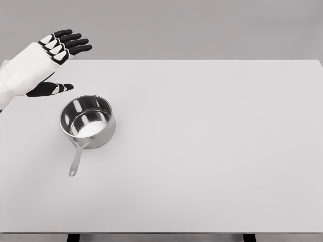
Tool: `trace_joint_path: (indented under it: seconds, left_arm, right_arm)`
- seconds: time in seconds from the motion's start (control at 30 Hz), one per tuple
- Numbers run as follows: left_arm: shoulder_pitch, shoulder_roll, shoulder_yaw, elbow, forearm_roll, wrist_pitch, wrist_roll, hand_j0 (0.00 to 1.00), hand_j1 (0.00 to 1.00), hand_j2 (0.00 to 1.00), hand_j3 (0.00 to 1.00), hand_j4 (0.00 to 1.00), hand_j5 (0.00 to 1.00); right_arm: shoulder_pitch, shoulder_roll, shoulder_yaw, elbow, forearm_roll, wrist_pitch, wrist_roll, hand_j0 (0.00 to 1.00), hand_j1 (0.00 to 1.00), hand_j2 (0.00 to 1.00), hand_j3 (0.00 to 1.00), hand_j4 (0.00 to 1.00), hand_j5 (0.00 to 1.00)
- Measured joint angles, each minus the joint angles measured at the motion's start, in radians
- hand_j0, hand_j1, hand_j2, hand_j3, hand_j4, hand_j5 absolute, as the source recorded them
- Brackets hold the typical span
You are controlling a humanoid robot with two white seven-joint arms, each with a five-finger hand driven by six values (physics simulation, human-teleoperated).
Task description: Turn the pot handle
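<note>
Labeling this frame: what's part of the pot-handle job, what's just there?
Job:
pot
pot handle, pointing toward the near edge
left hand, fingers spread, beyond the pot, not touching

Just there:
table

No legible text, label, brand mark, number or sign is found on any surface in view, neither on the steel pot (88, 121), nor on the white worktop (212, 151), nor on the left hand (53, 55).
</note>
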Motion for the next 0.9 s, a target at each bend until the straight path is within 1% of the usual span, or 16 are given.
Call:
trace_joint_path:
  seconds: [0.23, 0.43, 0.57, 0.67, 0.77, 0.9]
  left_arm:
    - [0.000, 0.001, 0.002, -0.008, 0.001, 0.000, 0.000, 1.00, 1.00, 1.00, 1.00, 1.00, 1.00]
    - [0.014, -0.001, -0.008, -0.096, 0.003, 0.000, -0.013, 1.00, 1.00, 1.00, 1.00, 1.00, 1.00]
    - [0.020, -0.008, -0.016, -0.117, 0.003, 0.000, -0.041, 1.00, 1.00, 1.00, 1.00, 1.00, 1.00]
    - [0.015, -0.022, -0.062, -0.122, -0.005, 0.000, -0.066, 1.00, 1.00, 1.00, 1.00, 1.00, 1.00]
    - [0.018, -0.059, -0.105, -0.124, -0.054, 0.000, -0.076, 1.00, 1.00, 1.00, 1.00, 1.00, 1.00]
    - [0.018, -0.081, -0.165, -0.125, -0.082, 0.000, -0.081, 1.00, 1.00, 1.00, 1.00, 1.00, 1.00]
  right_arm:
    - [-0.002, 0.000, -0.003, -0.004, -0.001, 0.000, 0.001, 1.00, 1.00, 1.00, 1.00, 1.00, 1.00]
    - [-0.002, 0.000, -0.004, -0.005, -0.001, 0.000, 0.001, 1.00, 1.00, 1.00, 1.00, 1.00, 1.00]
    - [0.000, 0.000, -0.003, -0.006, -0.001, 0.000, 0.001, 1.00, 1.00, 1.00, 1.00, 1.00, 1.00]
    - [0.000, 0.000, -0.003, -0.007, -0.001, 0.000, 0.001, 1.00, 1.00, 1.00, 1.00, 1.00, 1.00]
    - [0.000, 0.000, -0.003, -0.007, -0.001, 0.000, 0.001, 1.00, 1.00, 1.00, 1.00, 1.00, 1.00]
    - [0.000, 0.000, -0.003, -0.007, -0.001, 0.000, 0.001, 1.00, 1.00, 1.00, 1.00, 1.00, 1.00]
